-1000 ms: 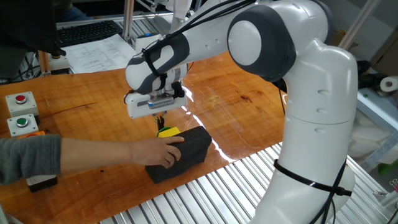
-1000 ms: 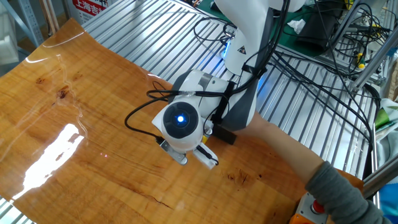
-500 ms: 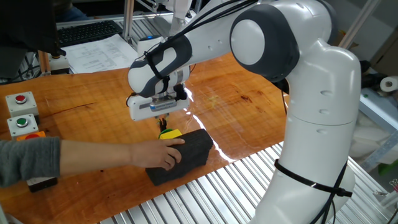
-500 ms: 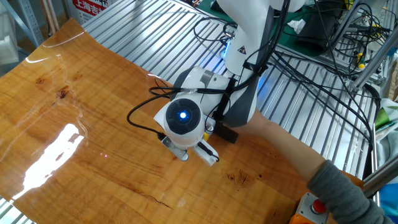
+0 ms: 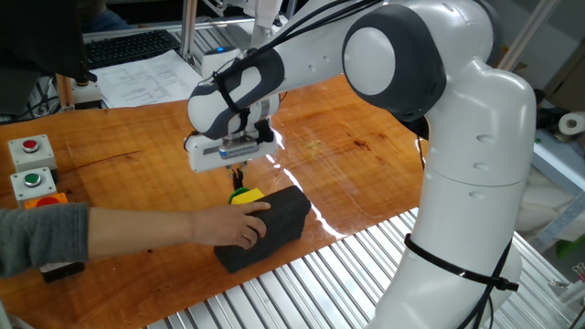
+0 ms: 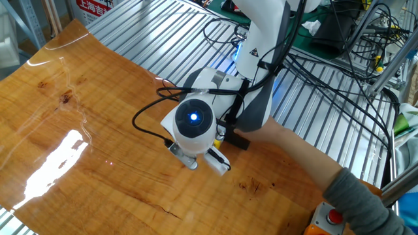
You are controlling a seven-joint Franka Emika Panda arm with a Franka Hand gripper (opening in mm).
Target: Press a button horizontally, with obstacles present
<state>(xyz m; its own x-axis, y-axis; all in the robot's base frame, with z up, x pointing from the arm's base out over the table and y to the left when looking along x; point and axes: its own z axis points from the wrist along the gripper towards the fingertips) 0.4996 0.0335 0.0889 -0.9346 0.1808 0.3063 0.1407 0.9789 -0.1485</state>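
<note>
The small yellow button unit with a green part sits on the wooden table against the far end of the black foam block. A person's hand rests on the block. My gripper hangs just above and behind the button, its dark fingertips pointing down close to it. The fingertips are too small and dark to show a gap. In the other fixed view my wrist with a blue light hides the gripper and the button. Only a corner of the block shows there.
A person's grey-sleeved arm reaches in from the left; it also shows in the other fixed view. Grey boxes with a red button and a green button stand at the far left. Papers lie at the back.
My wrist has shifted only slightly above the button. The person's hand and the block have stayed put.
</note>
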